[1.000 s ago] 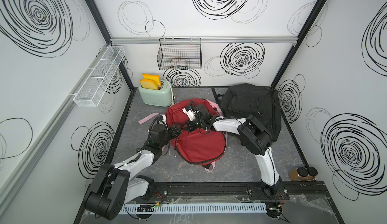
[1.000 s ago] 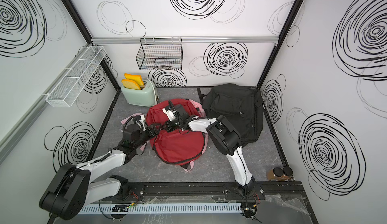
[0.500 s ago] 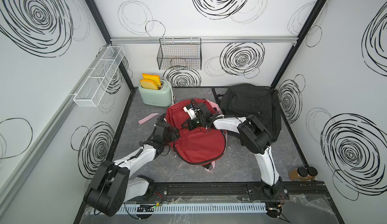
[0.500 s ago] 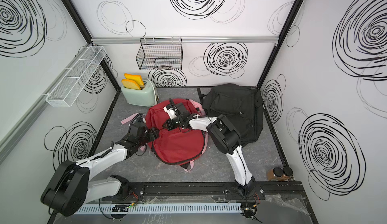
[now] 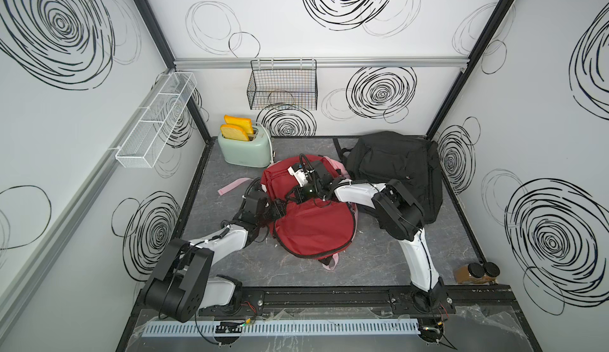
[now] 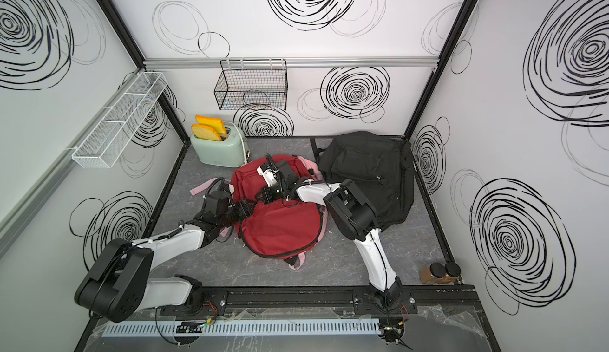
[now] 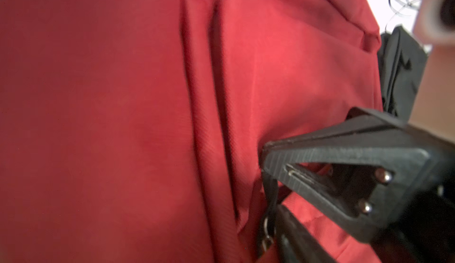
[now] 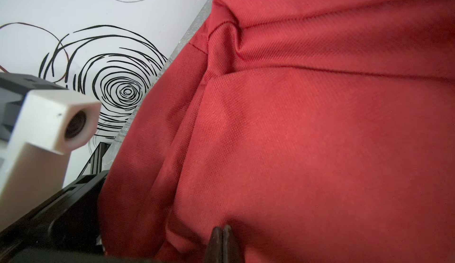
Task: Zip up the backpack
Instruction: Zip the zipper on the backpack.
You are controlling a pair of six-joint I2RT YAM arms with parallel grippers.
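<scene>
Grey marbled table (image 5: pixel 230 264). On it:
- red backpack (image 5: pixel 313 225), centre, lying flat
- black backpack (image 5: pixel 395 162), back right, just beside the red
- green toaster (image 5: pixel 245 151), back left
- two dark-lidded jars (image 5: pixel 476 273), front right corner

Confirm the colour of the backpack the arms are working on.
The backpack is red, shown best in a top view.
</scene>
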